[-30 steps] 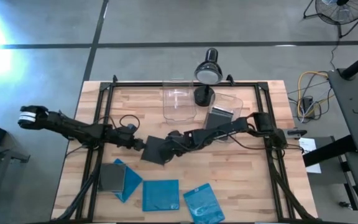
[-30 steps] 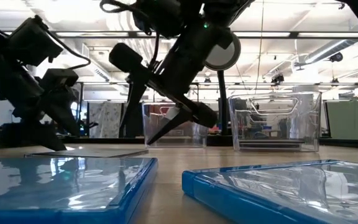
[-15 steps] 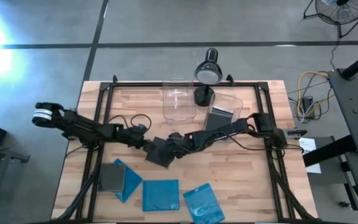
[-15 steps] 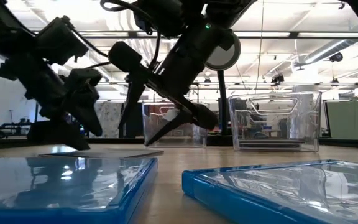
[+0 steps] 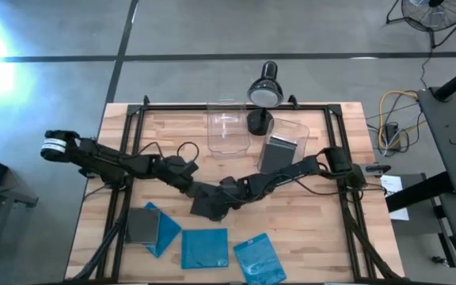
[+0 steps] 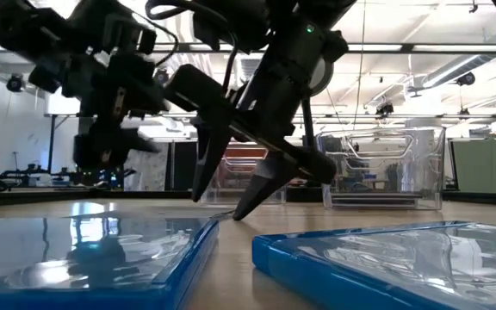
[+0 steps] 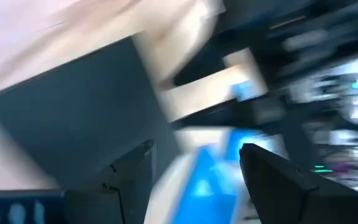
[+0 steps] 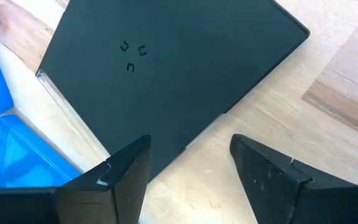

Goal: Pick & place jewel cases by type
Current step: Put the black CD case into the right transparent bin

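A dark grey jewel case [image 5: 207, 207] lies flat on the wooden table, in front of both wrist cameras [image 8: 166, 68] [image 7: 73, 106]. My right gripper [image 5: 223, 195] [image 8: 191, 165] is open and points down at its edge; one finger is over the case and the other over bare wood. My left gripper [image 5: 190, 180] [image 7: 194, 162] is open and hangs raised just left of the case. Three blue cases [image 5: 204, 247] [image 5: 258, 257] [image 5: 163, 229] lie near the table's near edge. A grey case [image 5: 141, 226] rests on the left blue one. My right gripper comes from above, slanting down, with its open fingers [image 8: 126, 168] astride the dark case's edge [image 8: 194, 140]. Whether a fingertip touches the case I cannot tell. The case lies flat on the table.
Two clear bins stand at the far side: one [image 5: 228, 131] looks empty, the other [image 5: 285, 142] holds a dark case. A black lamp [image 5: 264, 91] stands behind them. A black frame [image 5: 133, 127] borders the table. Bare wood lies to the right of the blue cases.
My left gripper moved right along the table with the dark case ahead of it, then rose off the surface. The dark case slid a little toward the right and the near edge. My right gripper moved toward the near edge and lower, staying open over the case.
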Tool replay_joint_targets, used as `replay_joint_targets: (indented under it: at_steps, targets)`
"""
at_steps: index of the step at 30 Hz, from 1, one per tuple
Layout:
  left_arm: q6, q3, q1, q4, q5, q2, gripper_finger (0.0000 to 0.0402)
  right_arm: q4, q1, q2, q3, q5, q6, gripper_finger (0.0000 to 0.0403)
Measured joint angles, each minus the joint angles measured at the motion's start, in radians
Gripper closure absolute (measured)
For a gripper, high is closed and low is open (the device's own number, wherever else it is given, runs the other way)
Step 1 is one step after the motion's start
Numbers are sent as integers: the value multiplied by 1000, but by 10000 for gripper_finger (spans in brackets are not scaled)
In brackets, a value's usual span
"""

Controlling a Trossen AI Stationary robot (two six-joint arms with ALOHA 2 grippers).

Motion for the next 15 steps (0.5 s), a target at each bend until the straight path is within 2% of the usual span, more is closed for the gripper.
replay_joint_targets:
  at_steps: [3,6,15]
  targets:
    - [50,22,-18,-208,-49,2,188,1,8,0,-2,3,4,179]
    - [43,30,-44,-330,-124,-7,188,2,16,0,-2,2,5,179]
    - [-69,-17,-105,-309,-186,39,188,47,19,1,-5,-13,1,179]
